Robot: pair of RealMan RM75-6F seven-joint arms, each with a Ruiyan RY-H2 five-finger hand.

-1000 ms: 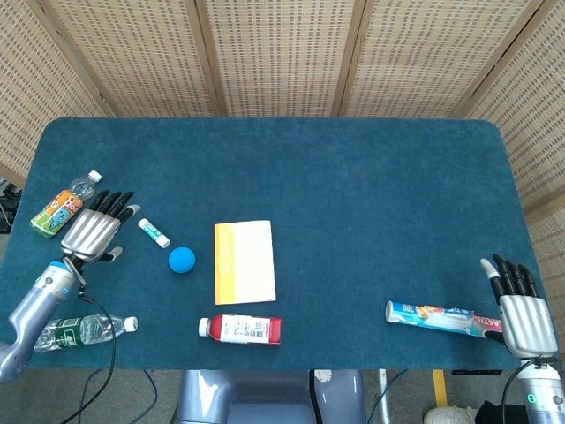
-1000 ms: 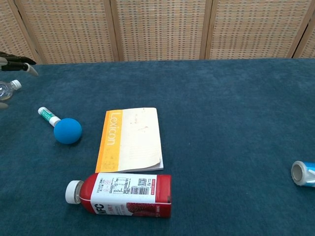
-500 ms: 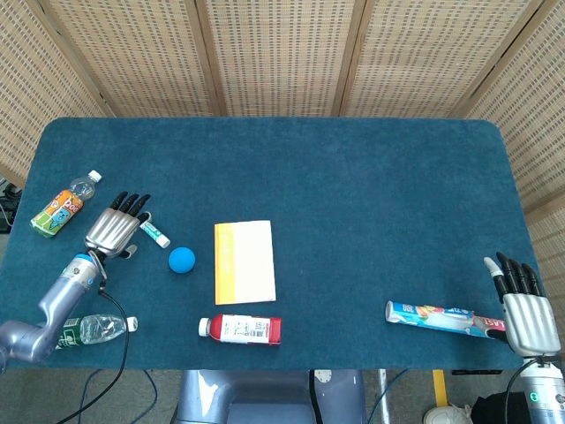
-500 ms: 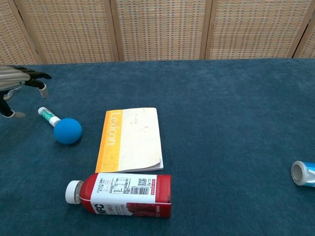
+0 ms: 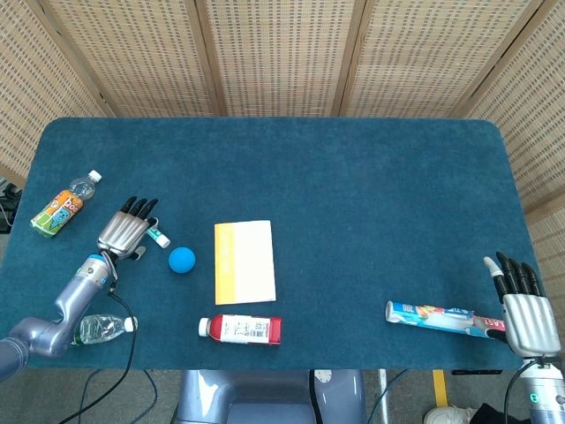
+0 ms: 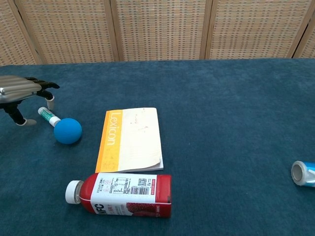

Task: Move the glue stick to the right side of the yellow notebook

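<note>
So the blue surface (image 5: 353,194) takes up pretty much the whole shot. The yellow notebook (image 5: 244,261) is the landmark here, lying flat a bit left of the middle. Just in front of the notebook there's a red juice bottle (image 5: 241,329) on its side, and well off to the notebook's right a toothpaste tube (image 5: 437,317) near the front edge. Far left of the notebook sit a small colourful bottle (image 5: 62,204) and a clear water bottle (image 5: 99,328).

What's changed: over the last second the left hand (image 5: 125,232) has slid in from near the colourful bottle toward the notebook, and it's now right over the glue stick (image 6: 48,116). Its fingers are spread and it's holding nothing yet. In the chest view the fingertips look like they're just touching down around the stick's far end, but honestly I can't tell if there's real contact. The right hand (image 5: 524,306) sits way right of the notebook past the toothpaste, fingers apart, idle.

The glue stick itself hasn't budged: it's left of the notebook, lying flat, one end right against the blue ball (image 5: 182,259). So my read is that we're at the reach-and-grasp stage, with the carry across to the notebook's right side all still to do.
</note>
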